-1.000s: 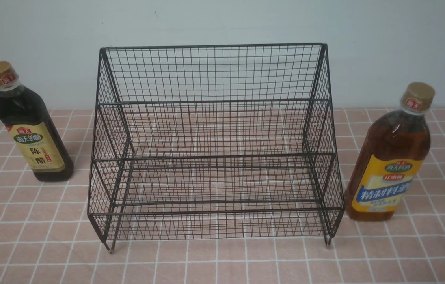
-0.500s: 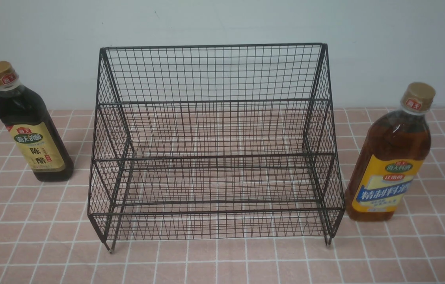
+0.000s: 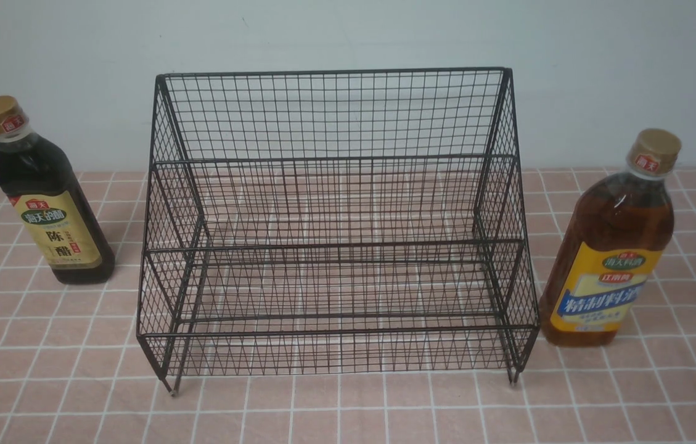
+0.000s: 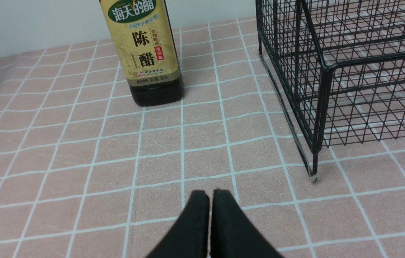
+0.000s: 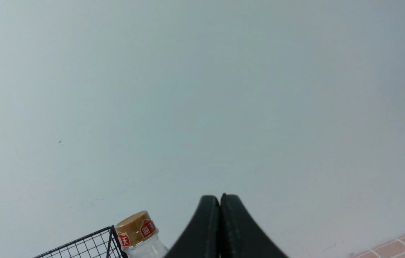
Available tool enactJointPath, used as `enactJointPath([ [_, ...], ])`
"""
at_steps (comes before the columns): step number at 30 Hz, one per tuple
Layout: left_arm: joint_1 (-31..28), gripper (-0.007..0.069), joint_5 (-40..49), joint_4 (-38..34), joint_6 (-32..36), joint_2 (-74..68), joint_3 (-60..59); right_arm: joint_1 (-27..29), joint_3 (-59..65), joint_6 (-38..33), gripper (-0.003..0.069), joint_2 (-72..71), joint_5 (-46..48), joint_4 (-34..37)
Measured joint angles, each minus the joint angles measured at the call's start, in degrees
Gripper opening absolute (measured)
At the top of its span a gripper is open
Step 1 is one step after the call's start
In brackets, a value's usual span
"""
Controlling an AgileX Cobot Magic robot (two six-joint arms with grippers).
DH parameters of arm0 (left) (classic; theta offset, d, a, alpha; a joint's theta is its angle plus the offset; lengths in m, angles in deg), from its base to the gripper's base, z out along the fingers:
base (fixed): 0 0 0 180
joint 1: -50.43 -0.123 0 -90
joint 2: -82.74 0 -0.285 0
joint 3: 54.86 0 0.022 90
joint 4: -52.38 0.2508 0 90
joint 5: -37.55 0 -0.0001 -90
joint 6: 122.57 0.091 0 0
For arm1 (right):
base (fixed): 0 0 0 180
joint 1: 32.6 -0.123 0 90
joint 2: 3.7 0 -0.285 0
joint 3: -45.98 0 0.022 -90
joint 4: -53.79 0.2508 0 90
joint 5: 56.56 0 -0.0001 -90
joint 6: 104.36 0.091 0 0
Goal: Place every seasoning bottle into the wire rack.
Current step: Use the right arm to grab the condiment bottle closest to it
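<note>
Pink tiling (image 3: pixel 421 410) is carrying a black wire rack (image 3: pixel 338 248) between a dark vinegar bottle (image 3: pixel 55 209), on its left, and an amber bottle (image 3: pixel 610 259), on its right. Both robots' fingers, left (image 4: pixel 211 195) and right (image 5: pixel 220 200), are pressing together, holding nothing. Loading is apparently yet to begin; reaching and opening wide beside a bottle is looking next.

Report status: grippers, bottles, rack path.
Both grippers shut, nothing held: left, right. Dark bottle and amber bottle on the table, either side of the wire rack. Nothing seen blocking the rack's open front.
</note>
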Motion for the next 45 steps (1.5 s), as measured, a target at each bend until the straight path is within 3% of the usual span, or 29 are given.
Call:
enactJointPath([
  [4,0.0,-0.0007,0.0,0.0,0.0,0.0,0.0,0.0,-0.1,5.0,-0.0014,0.0,-2.9,-1.0],
  [7,0.0,-0.0007,0.0,0.0,0.0,0.0,0.0,0.0,-4.2,5.7,-0.0014,2.0,-0.4,-6.4],
  [13,0.0,-0.0007,0.0,0.0,0.0,0.0,0.0,0.0,-20.6,6.1,-0.0014,19.8,7.1,-13.7],
  [19,0.0,-0.0007,0.0,0.0,0.0,0.0,0.0,0.0,-28.7,6.1,-0.0013,37.0,8.5,-21.4],
  [24,0.0,-0.0007,0.0,0.0,0.0,0.0,0.0,-2.9,-32.4,6.1,0.0019,46.0,6.3,-23.1],
  [29,0.0,-0.0007,0.0,0.0,0.0,0.0,0.0,-8.7,-36.9,5.8,0.0139,54.8,1.4,-23.7],
  [31,0.0,-0.0007,0.0,0.0,0.0,0.0,0.0,-10.5,-39.7,4.9,0.0251,60.4,-0.3,-24.0],
  [38,0.0,-0.0007,0.1,0.0,0.0,0.0,0.0,-10.9,-41.7,4.6,0.0482,68.8,-0.7,-25.1],
  [45,0.0,-0.0007,0.1,0.0,0.0,0.0,0.0,-10.9,-41.7,4.6,0.0554,71.6,1.9,-25.1],
])
